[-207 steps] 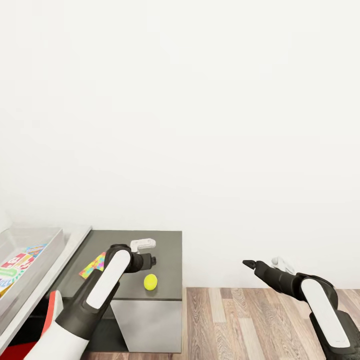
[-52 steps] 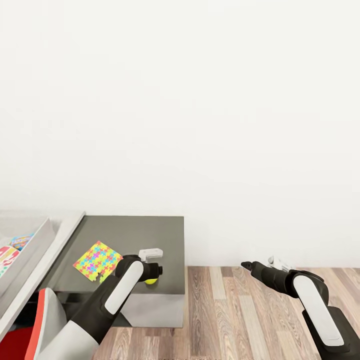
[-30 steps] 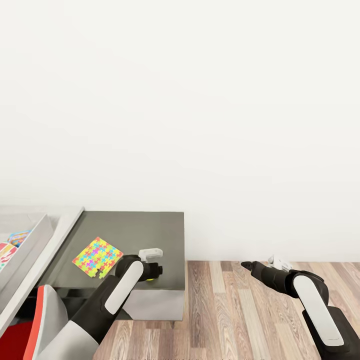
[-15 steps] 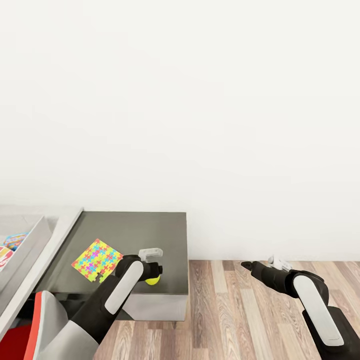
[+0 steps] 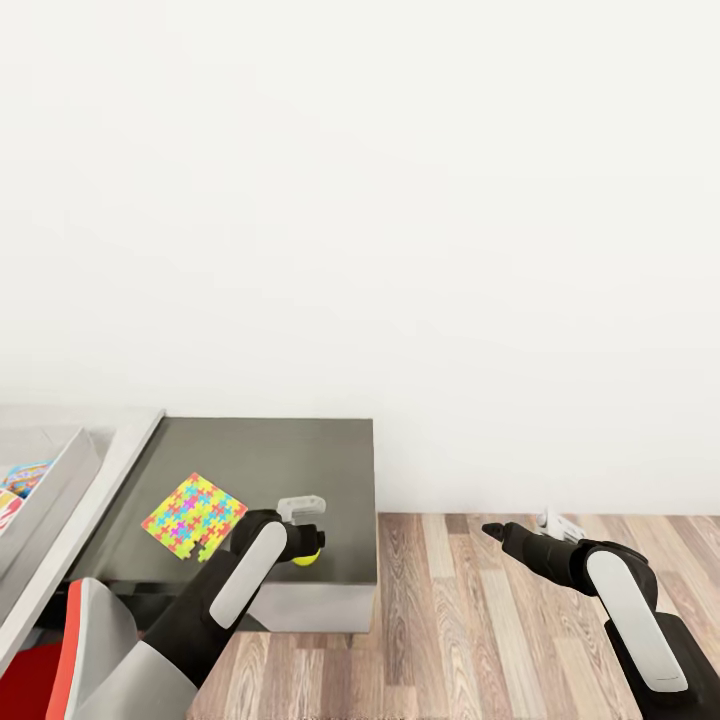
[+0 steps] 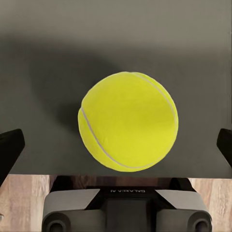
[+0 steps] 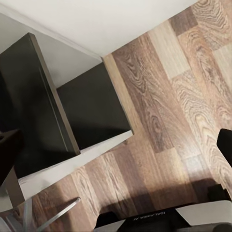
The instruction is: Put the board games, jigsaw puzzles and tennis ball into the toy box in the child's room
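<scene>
The yellow tennis ball [image 5: 305,558] [image 6: 128,121] rests near the front right corner of a low dark grey cabinet [image 5: 270,460]. My left gripper [image 5: 311,545] [image 6: 117,146] is open, one fingertip [image 6: 10,149] on each side of the ball and neither touching it. A jigsaw puzzle [image 5: 194,515] lies flat on the cabinet to the ball's left. At the far left stands the grey toy box [image 5: 62,478] on the pale table [image 5: 118,470], with colourful flat toys [image 5: 22,477] inside. My right gripper [image 5: 497,529] [image 7: 118,145] hangs open and empty over the floor.
Wood plank floor [image 5: 480,620] stretches to the right of the cabinet and under my right arm. A bare white wall [image 5: 400,250] runs behind everything. The cabinet's dark side panel [image 7: 92,108] shows in the right wrist view. A red and white shape [image 5: 70,650] sits at the lower left.
My left gripper has moved from beside the puzzle over to the tennis ball and now straddles it. The head view has shifted slightly. The right arm holds its pose.
</scene>
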`<state>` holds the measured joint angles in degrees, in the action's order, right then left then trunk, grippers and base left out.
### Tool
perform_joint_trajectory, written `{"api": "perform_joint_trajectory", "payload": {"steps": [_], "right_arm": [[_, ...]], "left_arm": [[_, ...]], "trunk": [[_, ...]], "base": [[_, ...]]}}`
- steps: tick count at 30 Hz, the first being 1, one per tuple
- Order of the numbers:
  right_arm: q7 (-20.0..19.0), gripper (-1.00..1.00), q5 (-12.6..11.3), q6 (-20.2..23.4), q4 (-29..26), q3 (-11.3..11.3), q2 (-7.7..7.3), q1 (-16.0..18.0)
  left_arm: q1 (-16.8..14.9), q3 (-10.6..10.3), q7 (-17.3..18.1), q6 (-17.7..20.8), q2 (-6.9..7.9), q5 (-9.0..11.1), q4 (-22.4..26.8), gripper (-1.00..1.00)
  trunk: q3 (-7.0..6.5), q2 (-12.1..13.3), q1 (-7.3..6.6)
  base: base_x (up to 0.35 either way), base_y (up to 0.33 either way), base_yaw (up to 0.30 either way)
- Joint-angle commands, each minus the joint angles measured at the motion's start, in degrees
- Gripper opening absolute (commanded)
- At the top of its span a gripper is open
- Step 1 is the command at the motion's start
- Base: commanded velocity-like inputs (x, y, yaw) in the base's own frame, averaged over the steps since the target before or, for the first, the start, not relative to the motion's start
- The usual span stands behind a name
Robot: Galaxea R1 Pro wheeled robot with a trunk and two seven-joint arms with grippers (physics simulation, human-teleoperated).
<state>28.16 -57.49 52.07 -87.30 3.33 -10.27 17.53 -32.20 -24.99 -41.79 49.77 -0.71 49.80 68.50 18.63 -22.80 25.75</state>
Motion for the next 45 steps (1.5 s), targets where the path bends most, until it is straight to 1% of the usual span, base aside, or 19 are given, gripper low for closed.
{"api": "perform_joint_trajectory", "payload": {"steps": [1, 26, 45], "right_arm": [[0.6, 1.0, -0.6, 0.1, -0.1, 0.0, -0.01, 0.0], [0.5, 1.0, -0.6, 0.1, -0.1, 0.0, -0.01, 0.0], [0.5, 1.0, -0.4, -0.4, -0.2, -0.1, -0.01, 0.0]], "left_arm": [[-0.1, -0.1, -0.6, 0.1, 0.01, 0.6, 0.1, 1.0], [-0.1, -0.1, -0.6, 0.1, 0.01, 0.6, 0.1, 1.0], [-0.1, -0.1, -0.6, 0.1, 0.01, 0.6, 0.1, 1.0]], "trunk": [[0.2, -0.1, 0.03], [2.52, -0.1, 0.03], [2.72, -0.1, 0.03]], "base": [[0.0, 0.0, 0.0], [0.0, 0.0, 0.0], [0.0, 0.0, 0.0]]}}
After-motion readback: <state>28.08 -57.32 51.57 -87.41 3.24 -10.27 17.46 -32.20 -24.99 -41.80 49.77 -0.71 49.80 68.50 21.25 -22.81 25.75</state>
